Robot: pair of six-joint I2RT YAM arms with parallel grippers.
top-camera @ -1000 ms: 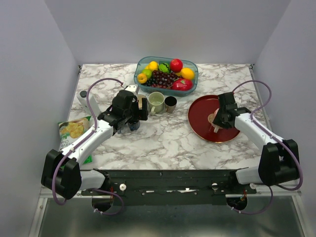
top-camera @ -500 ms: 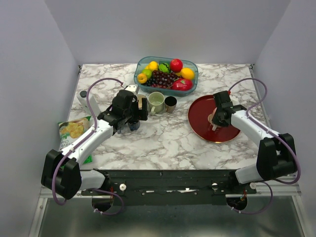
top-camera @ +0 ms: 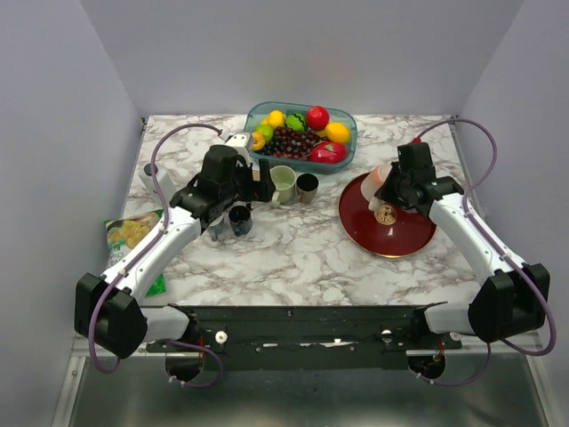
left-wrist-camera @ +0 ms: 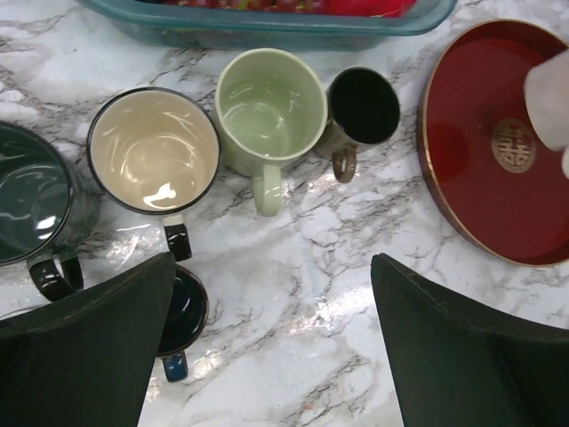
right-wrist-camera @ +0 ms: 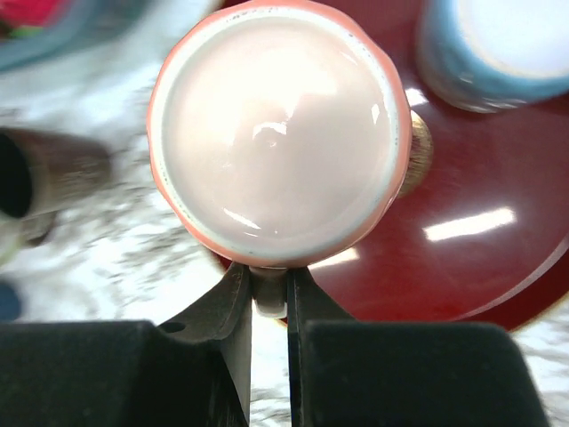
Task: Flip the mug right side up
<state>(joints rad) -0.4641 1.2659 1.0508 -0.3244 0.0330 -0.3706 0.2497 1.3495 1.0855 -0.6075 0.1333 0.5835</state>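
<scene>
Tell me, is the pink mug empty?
Empty. The right wrist view looks straight at the underside of the mug, which is upside down and so can hold nothing.

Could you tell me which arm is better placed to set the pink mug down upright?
Right. The right gripper grips the pink mug by its handle over the red plate; the left gripper hangs open above the other mugs.

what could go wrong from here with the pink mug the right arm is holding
The right gripper pinches only the thin handle of the pink mug, so it may swing or slip when turned.
It hangs over the red plate; a drop could chip both.
The small dark mug stands nearby; a wide swing might clip it.
</scene>
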